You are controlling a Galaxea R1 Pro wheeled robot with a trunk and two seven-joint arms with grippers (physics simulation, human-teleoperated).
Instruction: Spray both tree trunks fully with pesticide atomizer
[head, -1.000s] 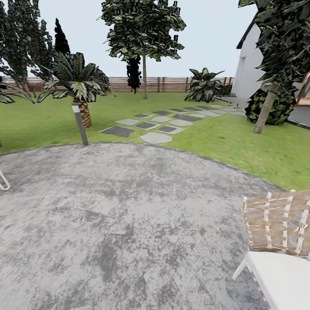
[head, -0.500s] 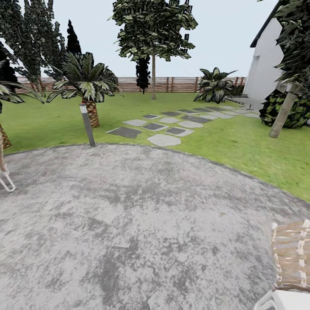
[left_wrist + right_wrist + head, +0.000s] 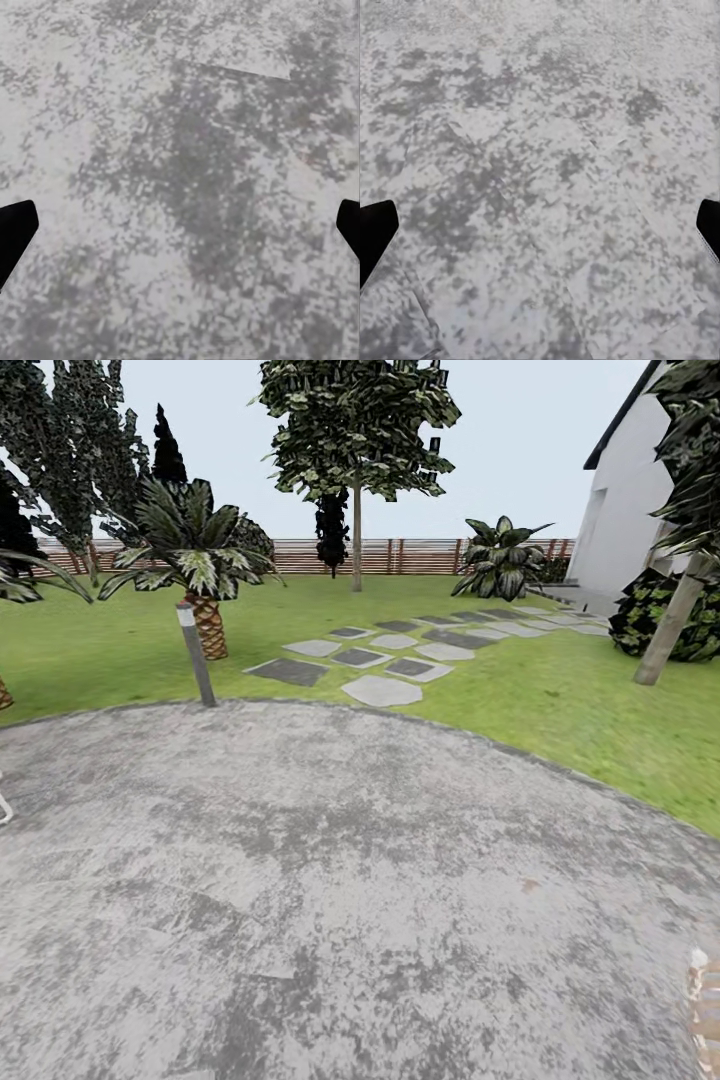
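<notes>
- Grey mottled paving (image 3: 330, 900) fills the near ground in the head view; both wrist views show only this same stone under the arms.
- Atomizer: not in any view. Can't say where it lies, so the pickup is not done.
- Left gripper (image 3: 180, 232): fingertips (image 3: 15, 232) sit at opposite picture edges, spread wide, nothing between them. Released.
- Right gripper (image 3: 540, 232): same, fingertips (image 3: 375, 236) far apart, empty.
- Lawn (image 3: 560, 700) starts past the paving rim, with stepping slabs (image 3: 385, 660) running back towards the slat fence (image 3: 400, 556).
- One bare-trunk tree (image 3: 356, 540) stands far off near the fence; a second, leaning trunk (image 3: 675, 622) is at the right by the white house (image 3: 625, 530). Likely the two targets, though I can't confirm from here.
- No white specks visible on either trunk, so spraying looks not yet started.
- Not targets: palm (image 3: 205, 615) with scaly trunk, dark column tree (image 3: 168, 455). A lamp post (image 3: 195, 655) stands at the paving rim just in front of the palm.
- Chair corner (image 3: 705, 1000) barely shows at lower right.
- Progress estimate: near zero. Left to do: find the atomizer, grasp it, reach each tree, cover both trunks.
</notes>
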